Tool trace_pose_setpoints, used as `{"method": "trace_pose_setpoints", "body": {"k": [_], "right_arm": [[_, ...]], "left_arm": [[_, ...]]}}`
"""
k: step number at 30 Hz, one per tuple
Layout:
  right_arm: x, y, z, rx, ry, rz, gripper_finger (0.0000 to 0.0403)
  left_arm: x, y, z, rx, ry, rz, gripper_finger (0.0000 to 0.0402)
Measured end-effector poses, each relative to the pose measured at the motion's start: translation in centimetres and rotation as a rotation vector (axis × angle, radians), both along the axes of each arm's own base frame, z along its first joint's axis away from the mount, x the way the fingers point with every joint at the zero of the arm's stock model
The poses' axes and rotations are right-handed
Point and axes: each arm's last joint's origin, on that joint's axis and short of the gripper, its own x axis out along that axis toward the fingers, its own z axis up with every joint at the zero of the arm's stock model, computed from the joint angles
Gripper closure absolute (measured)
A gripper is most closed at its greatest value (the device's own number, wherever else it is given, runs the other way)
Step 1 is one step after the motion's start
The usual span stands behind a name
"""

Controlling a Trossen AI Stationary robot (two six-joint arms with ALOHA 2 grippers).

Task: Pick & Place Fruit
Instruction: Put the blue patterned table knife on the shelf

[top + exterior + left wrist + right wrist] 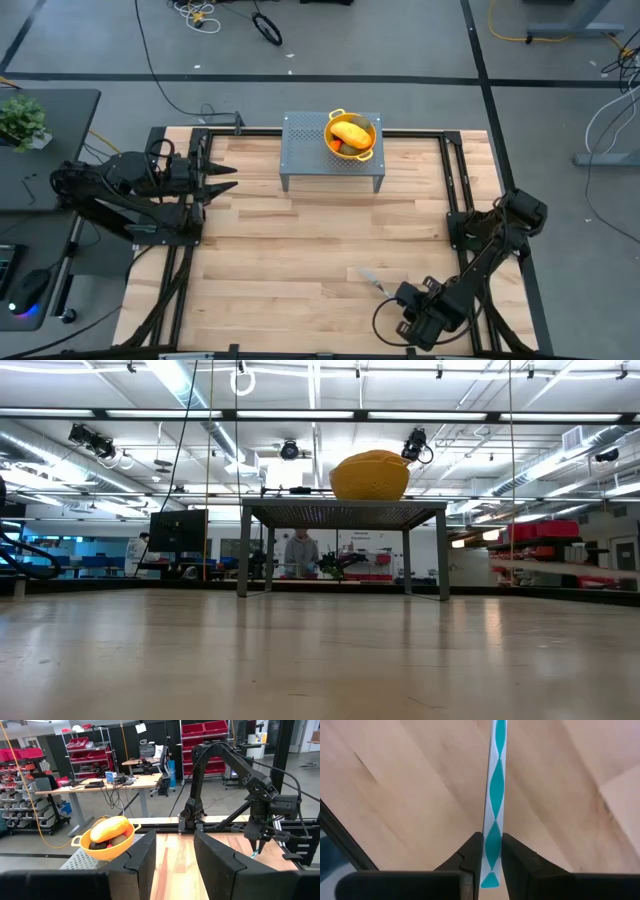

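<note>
Now we hold the knife while the fruit rests in the colander.

Our right gripper (491, 856), at the table's near right edge, pinches the silver-and-teal knife (495, 785) between narrow fingers. Our left gripper (175, 855) waits at the left side, fingers partly apart and empty. Across the table, the yellow-orange oblong fruit (351, 132) lies atop darker pieces in the yellow colander (368, 151) on the grey perforated stand (305, 145).

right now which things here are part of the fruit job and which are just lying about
Job:
- fruit, piled in the colander
- left gripper, open, waiting at the table's left edge
- right gripper, shut on the knife

Lying about:
- yellow colander on the metal stand
</note>
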Motion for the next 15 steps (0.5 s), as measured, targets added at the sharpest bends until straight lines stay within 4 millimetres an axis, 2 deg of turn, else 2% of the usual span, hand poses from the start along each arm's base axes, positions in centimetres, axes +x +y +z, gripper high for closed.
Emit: {"method": "trace_pose_setpoints", "body": {"k": [8,15], "right_arm": [[2.2,-1.2,1.2,-0.11,-0.109,-0.002,0.0339],[4.8,-3.3,1.7,-0.194,-0.142,0.101,0.0339]], "left_arm": [[0.0,0.0,0.0,-0.016,-0.006,0.005,0.026],[1.6,-0.3,-0.2,0.003,0.02,0.023,0.026]]}}
